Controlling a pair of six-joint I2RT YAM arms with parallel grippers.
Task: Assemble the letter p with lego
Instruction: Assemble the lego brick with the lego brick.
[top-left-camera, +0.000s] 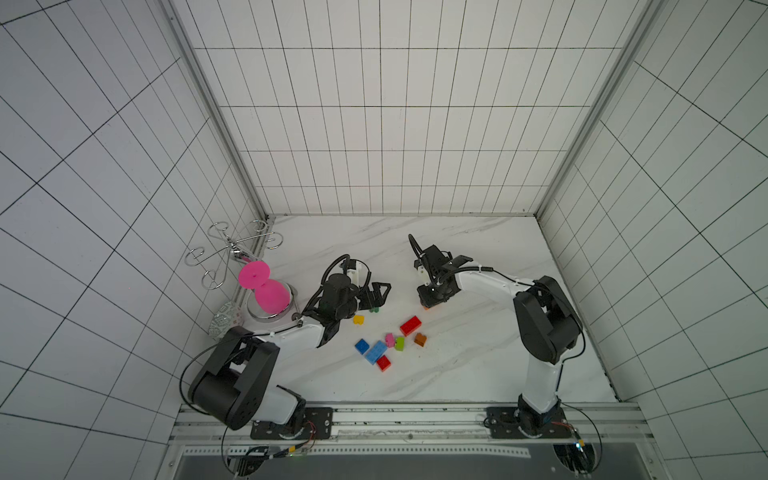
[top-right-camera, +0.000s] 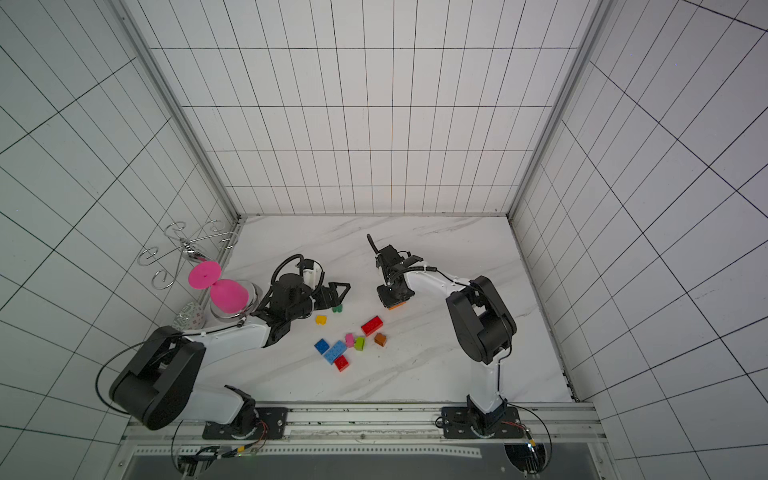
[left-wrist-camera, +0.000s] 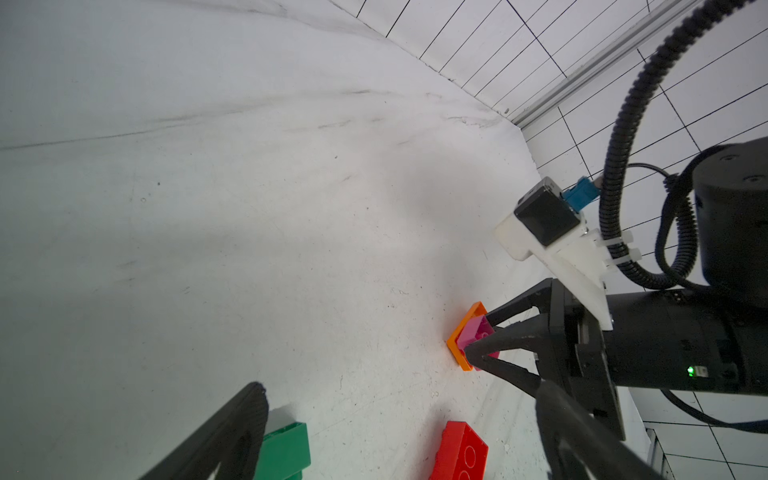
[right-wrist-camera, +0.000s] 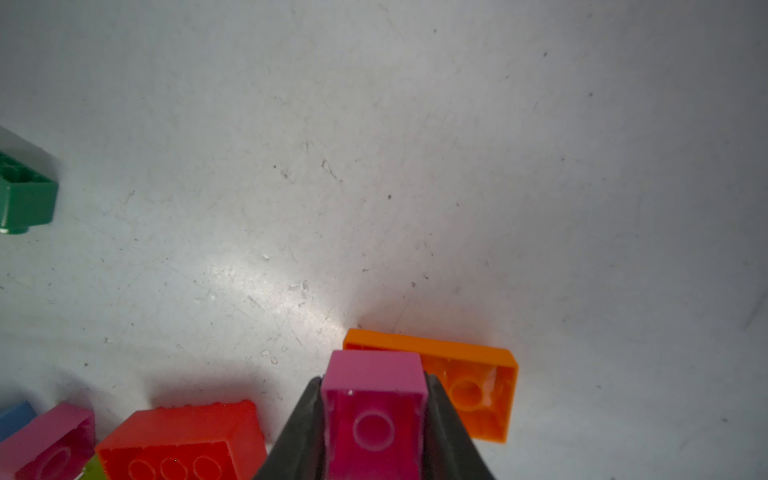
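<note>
Surface: white marbled tabletop (top-left-camera: 457, 365), gridded tile walls.
Right gripper (left-wrist-camera: 478, 336): narrow, clamped on pink brick (right-wrist-camera: 374, 399), hollow side toward wrist camera.
Orange brick (right-wrist-camera: 473, 386): partly under pink brick, contact unclear.
Left gripper (top-left-camera: 378, 297): jaws wide, nothing between, beside green brick (top-left-camera: 374, 310).
Loose lego (top-left-camera: 376, 352): 9 bricks, table centre.
</note>
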